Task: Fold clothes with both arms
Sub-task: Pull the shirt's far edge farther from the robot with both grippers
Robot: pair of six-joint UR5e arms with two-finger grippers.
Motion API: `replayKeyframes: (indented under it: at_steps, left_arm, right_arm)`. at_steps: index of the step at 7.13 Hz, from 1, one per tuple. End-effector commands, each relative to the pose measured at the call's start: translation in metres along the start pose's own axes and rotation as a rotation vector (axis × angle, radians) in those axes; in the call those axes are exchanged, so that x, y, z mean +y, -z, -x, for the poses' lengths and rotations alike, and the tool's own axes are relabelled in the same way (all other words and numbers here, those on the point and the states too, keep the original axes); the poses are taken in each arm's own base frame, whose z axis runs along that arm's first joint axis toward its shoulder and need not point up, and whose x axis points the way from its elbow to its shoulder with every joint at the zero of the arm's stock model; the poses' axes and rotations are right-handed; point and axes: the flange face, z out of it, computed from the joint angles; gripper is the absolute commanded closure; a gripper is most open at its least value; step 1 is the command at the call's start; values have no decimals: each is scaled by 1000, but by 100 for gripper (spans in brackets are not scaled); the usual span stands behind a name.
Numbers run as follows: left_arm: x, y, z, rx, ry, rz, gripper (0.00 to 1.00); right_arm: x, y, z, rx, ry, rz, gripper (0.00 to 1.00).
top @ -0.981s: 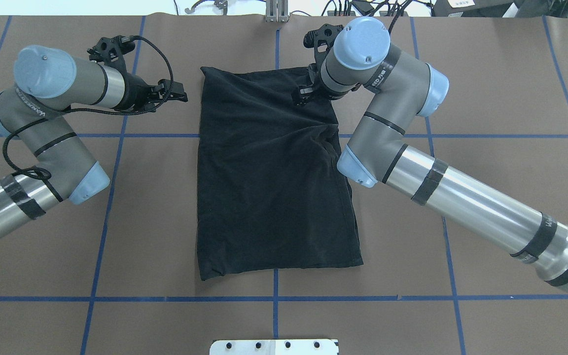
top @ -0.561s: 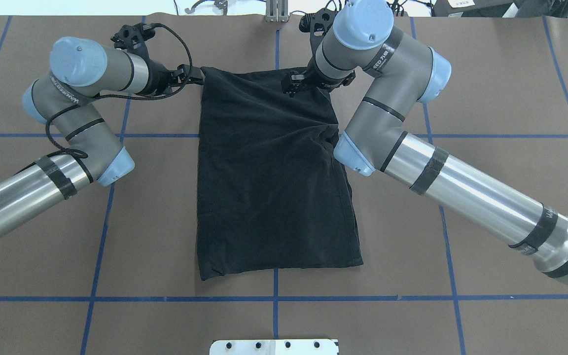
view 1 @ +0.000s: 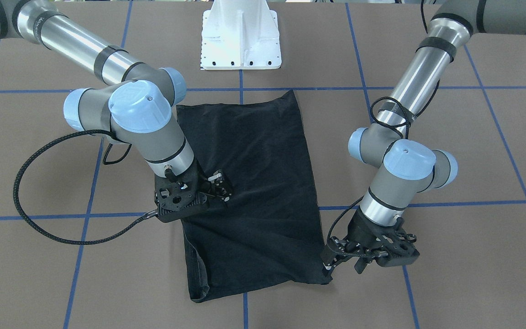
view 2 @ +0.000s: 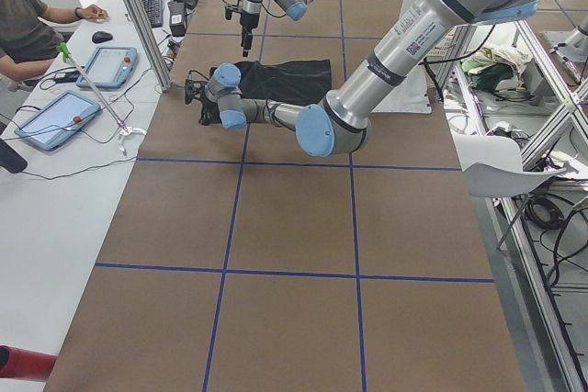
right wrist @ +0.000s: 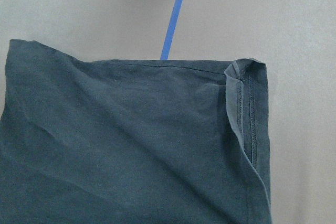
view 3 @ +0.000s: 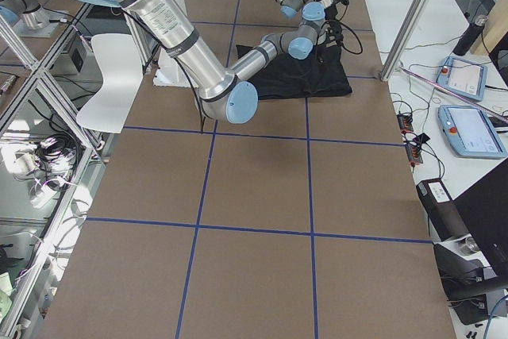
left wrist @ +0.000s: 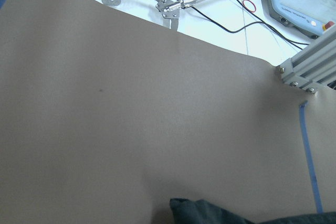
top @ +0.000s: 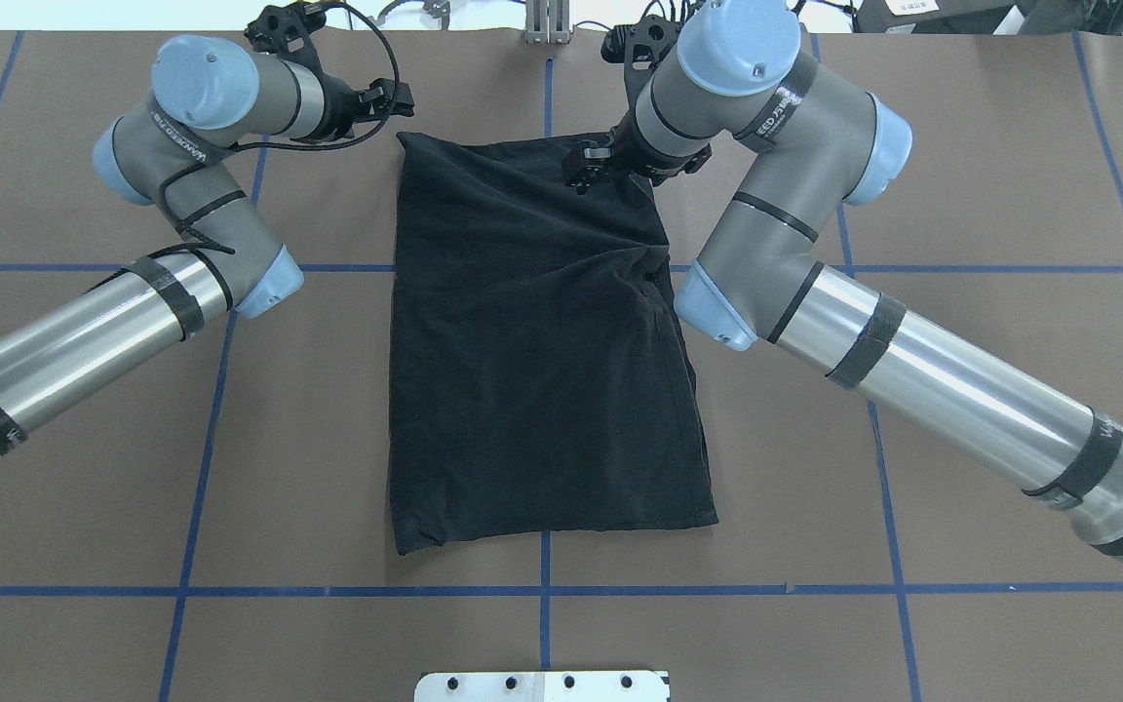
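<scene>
Black folded T-shirt (top: 542,370) lies flat on the brown bench (top: 961,146), long axis running straight away from the robot. Right arm's black fingers (view 1: 218,175) are spread apart over its far edge. Left arm's black fingers (top: 398,97) sit just off the far corner, spread wide. Only the right wrist view catches the stitched hem (right wrist: 247,108).

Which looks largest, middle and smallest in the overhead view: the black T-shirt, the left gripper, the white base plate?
1. black T-shirt, clearly largest.
2. white base plate, though the frame edge cuts it off.
3. left gripper, smallest.
</scene>
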Motion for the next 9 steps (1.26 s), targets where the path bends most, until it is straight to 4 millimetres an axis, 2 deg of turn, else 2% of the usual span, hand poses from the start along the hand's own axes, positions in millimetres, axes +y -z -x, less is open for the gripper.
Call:
replayKeyframes:
  at_steps: [1,2,3,5,6,7,8,9]
  left_arm:
    - [-6,-14,-15,-6,2,-7,9]
    - [-4,-16,-24,1,1,-3,15]
    - [2,-22,-20,-13,0,7,18]
    - [26,-33,-22,-19,-9,36,22]
    - [31,-34,-27,-13,-11,42,32]
    - [39,-36,-29,-12,-18,50,53]
    - [43,-35,-34,-4,-23,54,98]
    - [40,-33,-40,5,-25,51,100]
  right_arm:
    - [0,1,-5,3,-3,-1,0]
    - [-1,2,-7,4,-5,-4,0]
    - [0,0,-9,8,-5,-1,0]
    - [-6,5,-16,9,-12,-5,0]
    - [-12,11,-22,-1,-15,1,0]
    - [-13,11,-23,0,-16,0,0]
    - [-13,11,-27,4,-17,0,0]
    - [-12,9,-34,10,-20,3,0]
